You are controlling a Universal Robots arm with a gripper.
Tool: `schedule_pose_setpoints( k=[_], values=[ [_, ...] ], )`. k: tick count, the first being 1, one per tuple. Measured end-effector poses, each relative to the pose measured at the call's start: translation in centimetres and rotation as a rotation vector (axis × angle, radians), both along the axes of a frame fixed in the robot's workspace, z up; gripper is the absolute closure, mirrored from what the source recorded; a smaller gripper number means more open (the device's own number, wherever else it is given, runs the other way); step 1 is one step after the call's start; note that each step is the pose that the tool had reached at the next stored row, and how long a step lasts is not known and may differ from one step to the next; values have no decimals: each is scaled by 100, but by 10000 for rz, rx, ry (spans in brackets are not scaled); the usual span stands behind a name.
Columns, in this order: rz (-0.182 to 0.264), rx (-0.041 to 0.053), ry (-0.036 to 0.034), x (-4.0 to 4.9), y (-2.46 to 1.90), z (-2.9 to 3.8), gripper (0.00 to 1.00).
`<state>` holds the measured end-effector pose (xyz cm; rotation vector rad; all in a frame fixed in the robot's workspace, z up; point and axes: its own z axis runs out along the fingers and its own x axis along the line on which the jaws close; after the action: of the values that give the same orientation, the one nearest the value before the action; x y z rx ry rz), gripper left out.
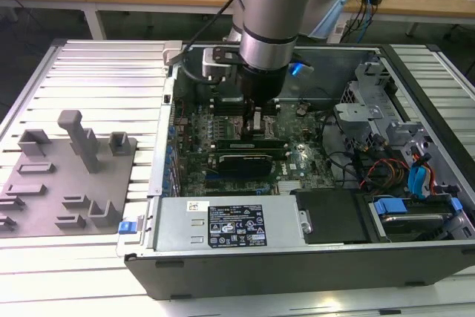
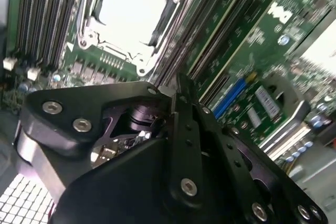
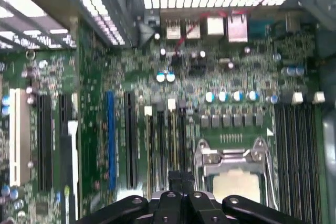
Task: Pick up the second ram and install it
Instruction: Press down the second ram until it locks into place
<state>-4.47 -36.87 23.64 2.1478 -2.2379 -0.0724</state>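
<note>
Gripper clenched over the memory slots, second stick seated beside the processor socket.

The second ram [image 1: 249, 143], a long thin green circuit-board stick, stands on edge in a black slot on the green motherboard [image 1: 300, 161], directly beneath the black gripper [image 1: 256, 125]. In both wrist views the gripper [image 2: 176, 95] shows its fingers [image 3: 176, 182] pressed together, grasping nothing, above the slots just beside the silver-framed processor socket [image 3: 233, 166]. A grey moulded parts tray [image 1: 63, 180] lies well apart, outside the open computer case [image 1: 297, 272].
</note>
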Motion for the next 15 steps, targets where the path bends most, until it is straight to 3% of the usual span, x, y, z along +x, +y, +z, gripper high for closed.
schedule_pose_setpoints(
  k=[4,8,9,11,15],
  values=[
    [-2,-1,-2,-190,11,-19,89],
    [-2,-5,0,-245,13,-56,89],
    [0,-1,3,-246,13,-78,89],
    [0,6,-2,-179,14,9,89],
    [0,5,0,-61,15,57,89]
  ],
)
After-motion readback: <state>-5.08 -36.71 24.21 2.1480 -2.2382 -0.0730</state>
